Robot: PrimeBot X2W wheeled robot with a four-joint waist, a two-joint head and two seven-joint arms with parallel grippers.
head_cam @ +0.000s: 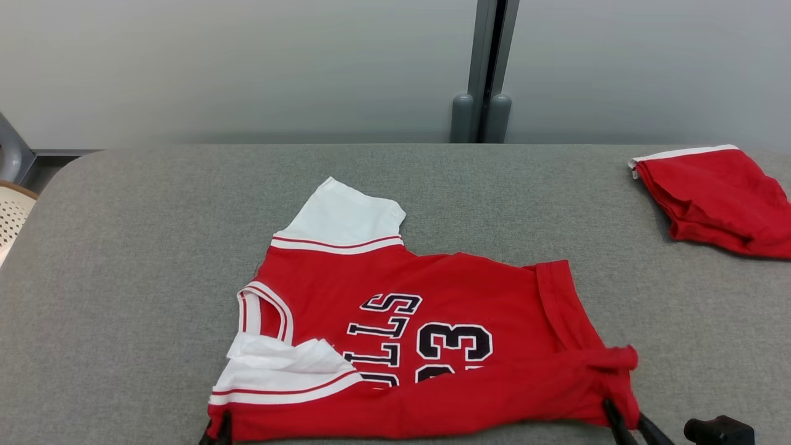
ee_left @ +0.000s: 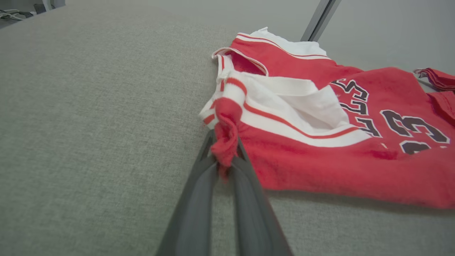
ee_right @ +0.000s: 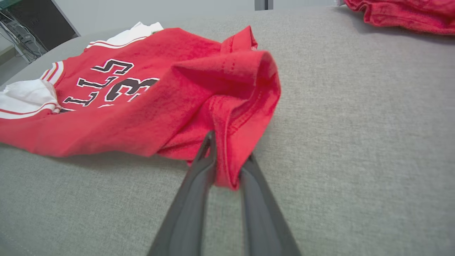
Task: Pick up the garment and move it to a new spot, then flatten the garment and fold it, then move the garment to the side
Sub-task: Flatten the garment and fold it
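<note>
Two grippers bite the near edge of the jersey (head_cam: 432, 278), which lies on the grey table (head_cam: 123, 247) a little near of centre, collar to the left and hem to the right. The left gripper (ee_left: 224, 145) has its jaws clamped on a bunched red corner just beside the near white sleeve (ee_left: 302, 106); in the head view it (head_cam: 216, 432) shows at the jersey's near left corner. The right gripper (ee_right: 227, 156) is clamped on a fold of the hem at the near right corner (head_cam: 621, 414). The near part of the jersey is folded over the lower half of the black print (head_cam: 426, 340). The far sleeve (head_cam: 343, 213) lies flat. A red cloth (head_cam: 723, 198) sits well apart at the far right.
</note>
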